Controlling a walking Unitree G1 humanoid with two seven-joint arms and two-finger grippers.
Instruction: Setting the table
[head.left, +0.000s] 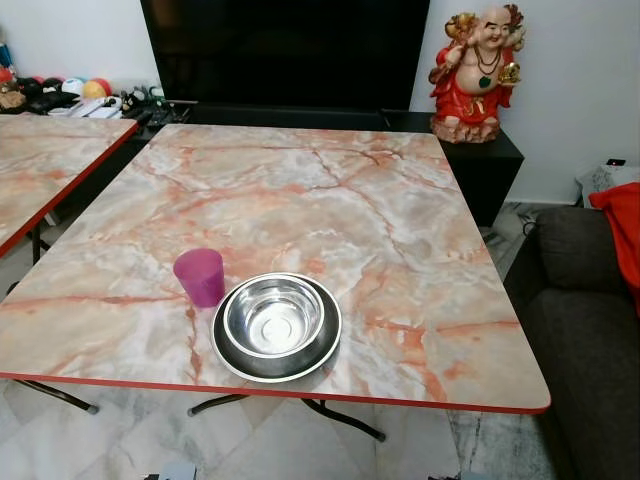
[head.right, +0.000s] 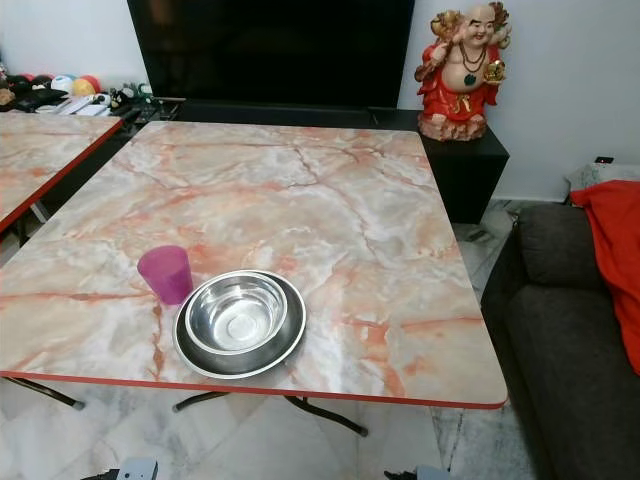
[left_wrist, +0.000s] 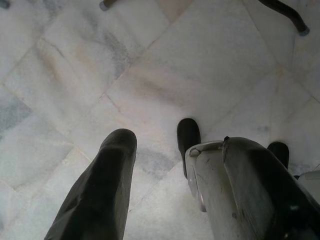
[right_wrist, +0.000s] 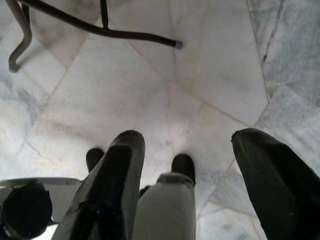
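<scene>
A translucent pink cup (head.left: 200, 275) stands upright near the front edge of the marble-patterned table (head.left: 330, 190). Just to its right a shiny steel bowl (head.left: 273, 315) sits inside a dark steel plate (head.left: 226, 352), almost touching the cup. Both arms hang idle below the table over the pale marble floor. My right gripper (right_wrist: 187, 137) is open, with only the floor and my own leg beyond its fingers. My left gripper (left_wrist: 197, 160) also hangs open; one black finger (left_wrist: 107, 190) shows, and the other side is largely covered by my silver leg.
A second marble table (head.left: 40, 160) stands to the left. A dark sofa (head.left: 585, 330) with a red cloth (head.left: 625, 225) is on the right. Behind the table are a black TV (head.left: 285, 50) and a red statue (head.left: 475, 70). Black table legs (right_wrist: 100, 31) cross the floor.
</scene>
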